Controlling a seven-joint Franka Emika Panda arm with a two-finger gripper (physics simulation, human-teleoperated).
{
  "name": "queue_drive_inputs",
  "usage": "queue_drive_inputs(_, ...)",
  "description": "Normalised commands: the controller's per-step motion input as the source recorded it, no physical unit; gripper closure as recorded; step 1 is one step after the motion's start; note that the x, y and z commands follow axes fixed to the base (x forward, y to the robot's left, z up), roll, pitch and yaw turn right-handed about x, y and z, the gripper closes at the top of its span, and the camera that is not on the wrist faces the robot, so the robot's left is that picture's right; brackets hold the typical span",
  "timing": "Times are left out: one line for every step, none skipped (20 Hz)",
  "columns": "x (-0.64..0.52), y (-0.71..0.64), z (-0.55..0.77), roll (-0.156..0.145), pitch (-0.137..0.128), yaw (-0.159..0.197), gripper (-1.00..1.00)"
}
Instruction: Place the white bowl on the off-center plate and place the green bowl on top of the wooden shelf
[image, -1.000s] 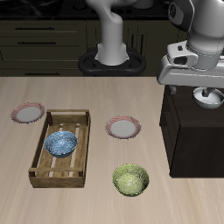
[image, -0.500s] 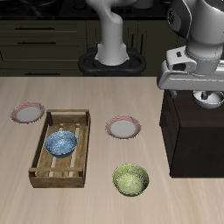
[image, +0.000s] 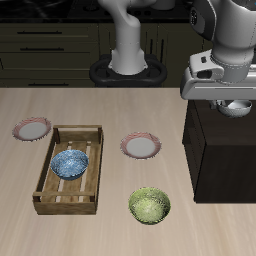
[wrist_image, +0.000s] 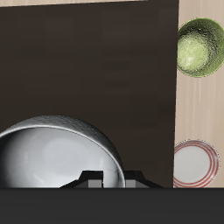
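Scanning from the far plate (image: 31, 129) near one edge of the surface (image: 120, 225), I pass the pale slatted crate (image: 52, 199) holding the blue patterned bowl (image: 70, 164), then a second plate (image: 141, 147) nearer the middle, and I take the first for the off-center plate, though the two look alike. In front of the second plate, toward the near edge, sits the green bowl (image: 149, 206), upright and untouched.

Last comes the wooden shelf (image: 228, 160), with my gripper (image: 238, 106) over its flat top. In the wrist view the white bowl (wrist_image: 54, 150) sits right at the fingers, above the dark shelf top. I cannot tell whether the fingers are clamped on its rim or merely beside it (the tips are hidden by the gripper body).

My judgement on handling: the white bowl looks glossy and rigid, probably light, and slick enough to slip or swing if pinched poorly. The rim is the only place to take it, one finger inside the wall and one outside, squarely. The green bowl should be grasped the same way, at its rim.
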Motion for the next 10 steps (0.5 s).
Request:
queue_drive_inputs(-0.05,-0.1,0.07,0.004,-0.012,-0.02,1.0)
queue_drive_inputs(-0.11,-0.2,0.07,0.004,-0.007,-0.048,1.0)
queue_drive_inputs(0.1,-0.03,0.06,-0.006,-0.039,0.018,1.0)
queue_drive_inputs(-0.18,-0.11,0.01,0.019,0.019,-0.02,1.0)
queue_drive_inputs(-0.01,-0.09,0.08,-0.01,-0.017,-0.021,1.0)
queue_drive_inputs(-0.03,-0.06,0.03,0.002,-0.012,-0.01,1.0)
queue_drive_inputs(-0.04,-0.09,0.03,0.002,0.022,-0.041,1.0)
queue_drive_inputs(-0.19,-0.07,0.06,0.007,-0.037,0.012,1.0)
queue_drive_inputs(-0.15,-0.09,0.05,-0.006,0.0,-0.026,1.0)
queue_drive_inputs(-0.15,-0.08,0.1,0.041,-0.029,-0.015,1.0)
